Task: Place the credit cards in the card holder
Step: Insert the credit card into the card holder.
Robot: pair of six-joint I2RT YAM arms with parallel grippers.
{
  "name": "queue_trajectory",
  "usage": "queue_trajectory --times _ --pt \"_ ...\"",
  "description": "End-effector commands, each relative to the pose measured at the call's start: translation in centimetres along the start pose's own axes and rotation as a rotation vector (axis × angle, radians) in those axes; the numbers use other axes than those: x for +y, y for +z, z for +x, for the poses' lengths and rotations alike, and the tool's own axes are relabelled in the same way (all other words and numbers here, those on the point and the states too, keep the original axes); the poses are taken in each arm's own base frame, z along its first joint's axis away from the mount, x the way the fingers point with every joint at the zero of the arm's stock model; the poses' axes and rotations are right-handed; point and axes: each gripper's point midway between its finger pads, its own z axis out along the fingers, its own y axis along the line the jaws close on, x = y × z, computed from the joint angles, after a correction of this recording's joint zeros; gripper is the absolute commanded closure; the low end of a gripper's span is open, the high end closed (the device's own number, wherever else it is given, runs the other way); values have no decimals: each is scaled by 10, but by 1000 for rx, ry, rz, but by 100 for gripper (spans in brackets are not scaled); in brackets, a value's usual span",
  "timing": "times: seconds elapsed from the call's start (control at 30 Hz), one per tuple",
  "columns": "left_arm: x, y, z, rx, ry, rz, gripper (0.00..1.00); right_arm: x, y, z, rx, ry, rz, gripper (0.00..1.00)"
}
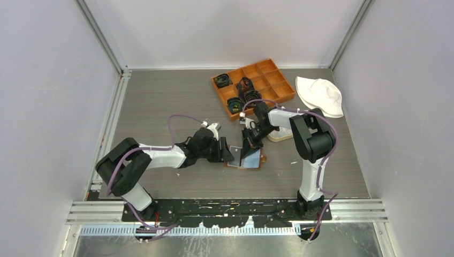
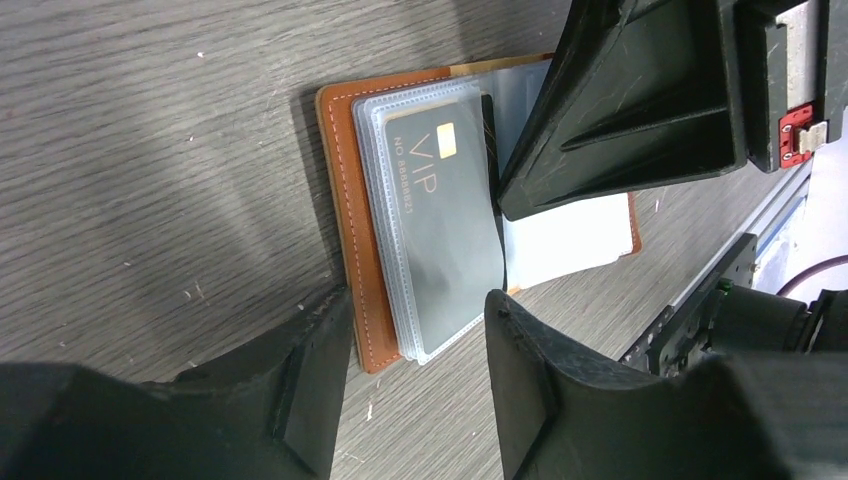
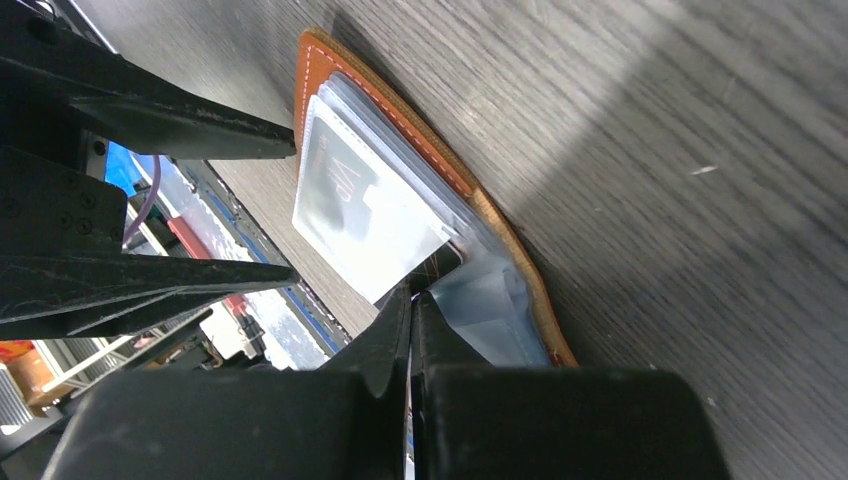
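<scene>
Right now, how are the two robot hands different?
The left gripper is open, with its fingers on either side of the card holder's end. The right gripper is shut, with its tips at the clear sleeves. Both are black and sit low over the open card holder.

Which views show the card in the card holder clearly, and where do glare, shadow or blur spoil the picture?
Left wrist: the card in the card holder is sharp, its VIP print readable, a shadow beside it. Right wrist: glare whitens the sleeve, the print faint. Top external: even light, card holder small and partly hidden.
</scene>
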Motion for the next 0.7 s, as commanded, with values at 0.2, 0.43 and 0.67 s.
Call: queue_trajectory --times 0.2,0.43,0.67 --pt "-10 -3 3 2 -29 48 48 33 -36 -16 -68 -287 13 94" --pt "-5 -27 -14 -113 -6 12 45 31 -66 -18 -187 -573 175 93" --pt "0 -33 -17 -170 -58 34 38 7 -51 -19 -138 -727 354 94"
